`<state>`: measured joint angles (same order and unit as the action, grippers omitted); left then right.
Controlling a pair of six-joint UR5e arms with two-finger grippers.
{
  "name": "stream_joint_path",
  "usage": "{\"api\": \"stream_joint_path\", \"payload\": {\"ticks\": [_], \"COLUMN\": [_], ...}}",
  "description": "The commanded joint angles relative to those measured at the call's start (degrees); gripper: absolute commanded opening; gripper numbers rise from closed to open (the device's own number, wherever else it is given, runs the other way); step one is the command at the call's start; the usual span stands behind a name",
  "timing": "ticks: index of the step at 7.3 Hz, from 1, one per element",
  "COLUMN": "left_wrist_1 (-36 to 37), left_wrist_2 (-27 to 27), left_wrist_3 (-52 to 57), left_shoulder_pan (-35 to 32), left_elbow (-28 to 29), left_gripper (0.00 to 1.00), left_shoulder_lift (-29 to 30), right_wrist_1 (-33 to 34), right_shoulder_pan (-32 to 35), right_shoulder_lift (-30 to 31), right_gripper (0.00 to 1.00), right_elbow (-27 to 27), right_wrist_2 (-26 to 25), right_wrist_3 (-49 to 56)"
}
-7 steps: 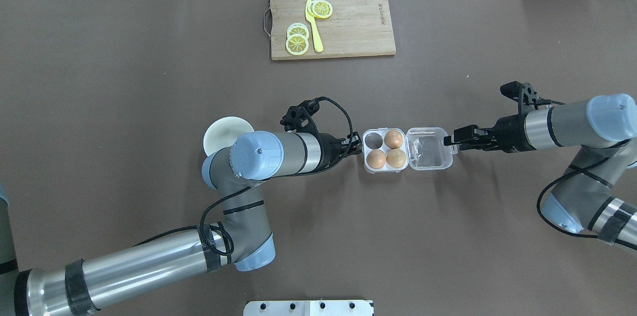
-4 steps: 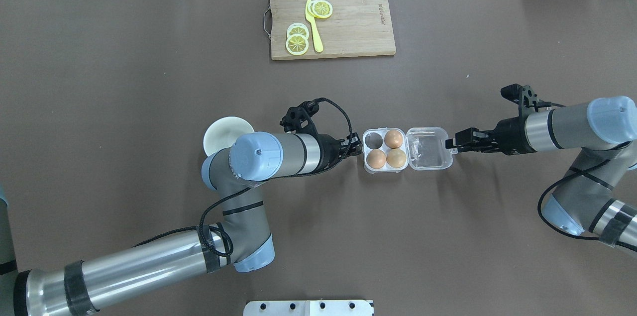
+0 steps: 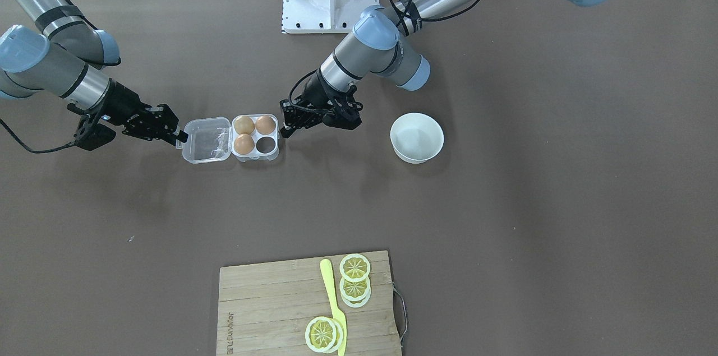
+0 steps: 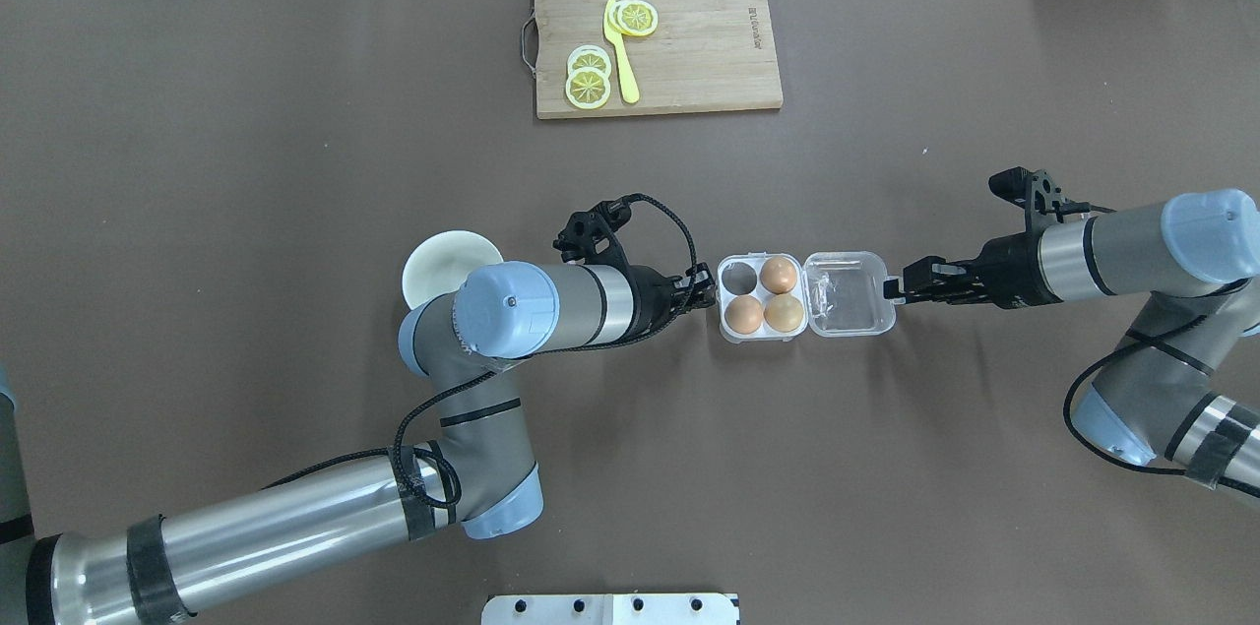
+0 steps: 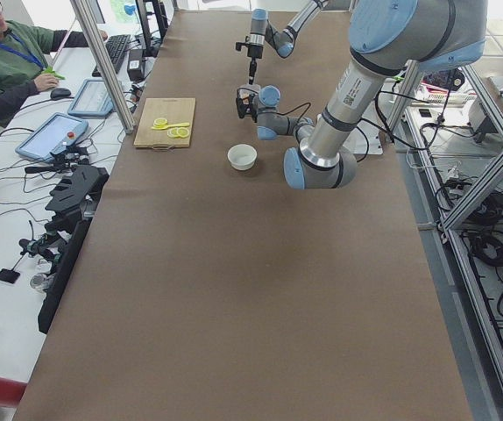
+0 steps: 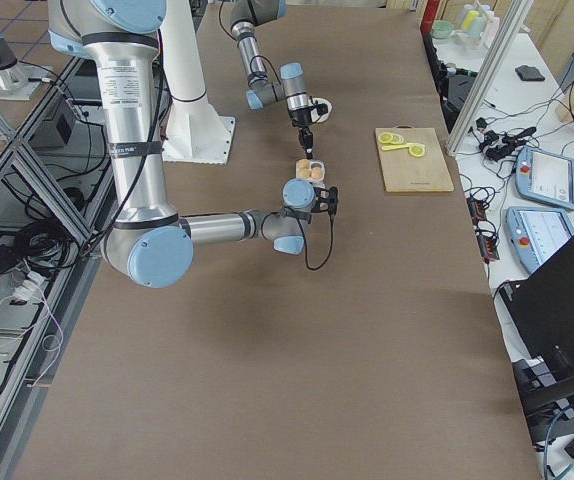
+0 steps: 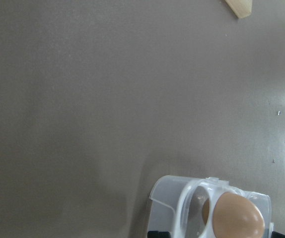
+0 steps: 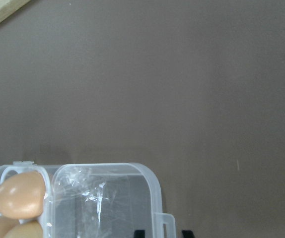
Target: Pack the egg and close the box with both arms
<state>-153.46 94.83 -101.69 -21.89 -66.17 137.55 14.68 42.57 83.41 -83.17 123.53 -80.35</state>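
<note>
Three eggs lie in the box; bowl left, cutting board beyond.

Table cover: plain brown, spread over the whole tabletop.
Bowl: round, white, upright, well apart from the board.
Cutting board: wooden, rectangular, flat near the operators' edge, with a metal loop on one short side.
Lemon slices: yellow, in two overlapping groups on the board.
Knife: yellow, flat between the groups.
Person: in a green top, seated at a side desk.

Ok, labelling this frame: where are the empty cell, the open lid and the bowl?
empty cell (image 4: pixel 737 281), overhead view, its dark floor.
open lid (image 4: pixel 851 295), overhead view, clear panel's middle.
white bowl (image 3: pixel 417 137), front-facing view, inner floor.
</note>
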Motion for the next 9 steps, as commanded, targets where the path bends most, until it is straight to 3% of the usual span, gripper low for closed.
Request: {"api": "stream_joint_path", "payload": {"ticks": [1,9], "left_wrist_1": [0.0,0.0], "left_wrist_2": [0.0,-0.1], "left_wrist_3": [0.0,0.1], "left_shoulder_pan": [0.0,0.1], "left_elbow": [0.0,-0.1], "left_gripper": [0.00,0.00], "left_shoulder_lift": [0.0,-0.1], "right_wrist_1": [0.0,0.0], "right_shoulder_pan": [0.1,0.1], "right_shoulder_lift": [-0.1,0.0], "right_gripper": [0.36,0.36], "right_elbow": [-0.2,-0.5], "right_wrist_2": [0.0,1.3], "right_wrist_3": [-0.1,-0.2]}}
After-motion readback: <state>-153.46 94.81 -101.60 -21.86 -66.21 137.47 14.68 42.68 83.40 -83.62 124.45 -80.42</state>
